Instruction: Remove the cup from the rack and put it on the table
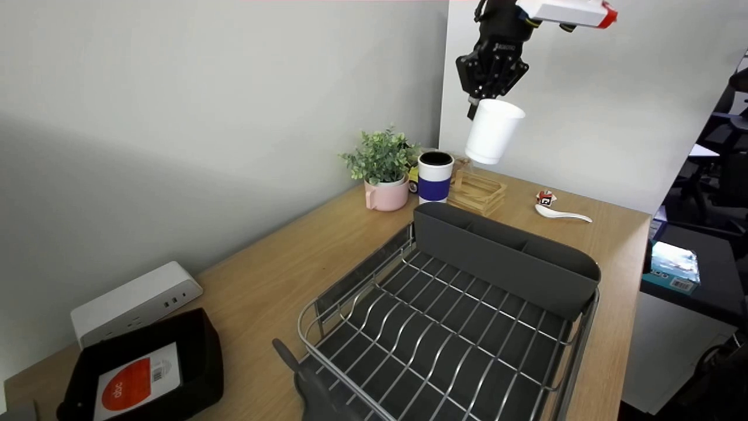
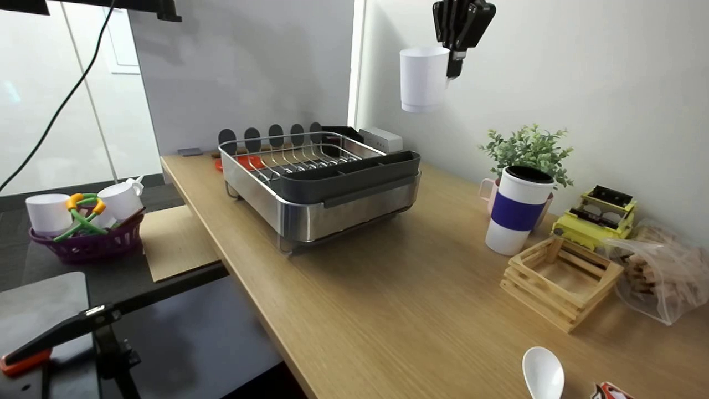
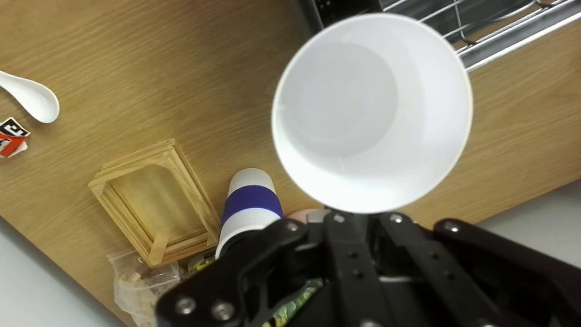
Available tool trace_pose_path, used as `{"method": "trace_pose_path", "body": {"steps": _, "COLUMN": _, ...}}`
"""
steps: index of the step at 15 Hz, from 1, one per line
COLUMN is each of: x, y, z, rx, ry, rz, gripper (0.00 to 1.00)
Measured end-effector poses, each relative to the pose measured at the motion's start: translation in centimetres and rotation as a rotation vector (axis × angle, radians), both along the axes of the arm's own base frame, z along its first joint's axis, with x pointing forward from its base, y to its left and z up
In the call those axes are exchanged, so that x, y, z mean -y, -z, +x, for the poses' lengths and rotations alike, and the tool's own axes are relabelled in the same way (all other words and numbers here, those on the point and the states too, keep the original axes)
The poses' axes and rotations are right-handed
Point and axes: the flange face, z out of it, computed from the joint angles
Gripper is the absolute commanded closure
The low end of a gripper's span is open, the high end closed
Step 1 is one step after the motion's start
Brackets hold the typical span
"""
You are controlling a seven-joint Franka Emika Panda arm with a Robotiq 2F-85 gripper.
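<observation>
The white cup [image 1: 494, 131] hangs in the air above the table [image 1: 280, 275], off the rack. It is roughly upright, slightly tilted, and also shows in an exterior view [image 2: 424, 80]. In the wrist view I look into the empty cup [image 3: 345, 100]. My gripper [image 2: 456, 64] is shut on the cup at its handle side; the handle and fingertips are mostly hidden behind the cup in the wrist view. The dark grey rack [image 1: 450, 327] stands on the table, with its steel side [image 2: 354, 219] facing an exterior view. A corner shows in the wrist view [image 3: 517, 41].
A white tumbler with a blue band [image 2: 518, 213], a potted plant [image 1: 383, 161], a wooden crate [image 2: 562, 282] and a yellow toy [image 2: 598, 216] stand near the wall. A white spoon [image 1: 561, 215] lies near the table's end. A black tray [image 1: 201, 362] sits beside the rack.
</observation>
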Motion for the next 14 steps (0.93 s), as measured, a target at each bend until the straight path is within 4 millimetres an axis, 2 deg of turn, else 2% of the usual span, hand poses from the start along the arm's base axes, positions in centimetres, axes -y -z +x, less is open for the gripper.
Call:
{"method": "trace_pose_path", "body": {"steps": 6, "x": 5.3, "y": 0.3, "z": 0.1, "rx": 0.003, "ry": 0.131, "rz": 0.105, "gripper": 0.98}}
{"method": "trace_pose_path", "body": {"steps": 10, "x": 8.7, "y": 1.6, "z": 0.9, "rx": -0.01, "ry": 0.209, "rz": 0.164, "gripper": 0.98}}
{"method": "trace_pose_path", "body": {"steps": 14, "x": 10.9, "y": 3.1, "z": 1.8, "rx": -0.049, "ry": 0.255, "rz": 0.186, "gripper": 0.98}}
